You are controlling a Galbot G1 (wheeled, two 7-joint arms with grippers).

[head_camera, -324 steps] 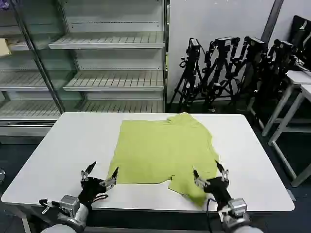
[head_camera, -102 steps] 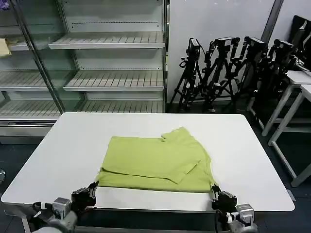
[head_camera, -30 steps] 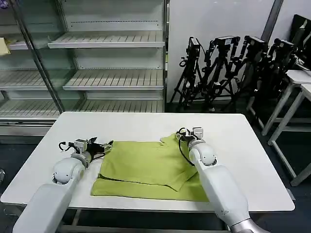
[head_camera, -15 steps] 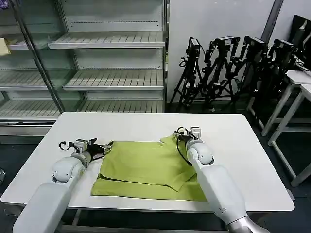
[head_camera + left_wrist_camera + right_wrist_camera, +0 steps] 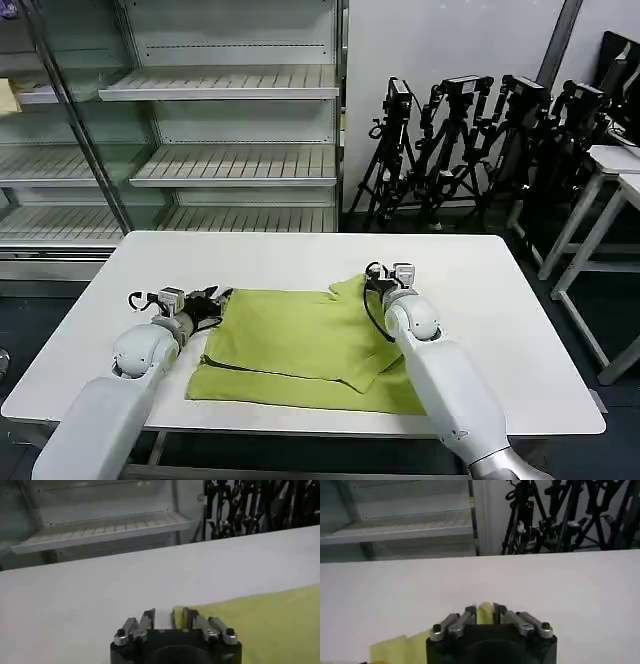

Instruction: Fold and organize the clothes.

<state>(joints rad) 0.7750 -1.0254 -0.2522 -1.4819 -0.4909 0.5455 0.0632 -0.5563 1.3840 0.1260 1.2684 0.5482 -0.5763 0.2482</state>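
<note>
Both arms have reached out from the near edge of the surface (image 5: 520, 320) to the far edge of the half-folded lime T-shirt (image 5: 310, 345), and over the last half second the left end effector (image 5: 212, 298) has slid a little closer to the cloth. It now sits at the shirt's far left corner; in the left wrist view its fingers (image 5: 145, 621) stand only narrowly apart, with the corner of yellow-green fabric poking up between them, so it looks to be pinching that corner or just about to (contact on both sides is hard to confirm). The right end effector (image 5: 383, 283) is at the far right corner, where a bunched sleeve sticks out; the right wrist view shows its jaws pressed onto a sliver of lime fabric (image 5: 485, 612).

The T-shirt lies flat in the middle of the surface, long axis running across from one end effector to the other, one layer already doubled over with a diagonal flap towards the right arm. From each end effector the body of the shirt stretches back toward the robot. That is what the next fold likely turns on: the two held corners share the far edge, so they would probably be drawn together toward the near hem, each arm serving its own corner.
</note>
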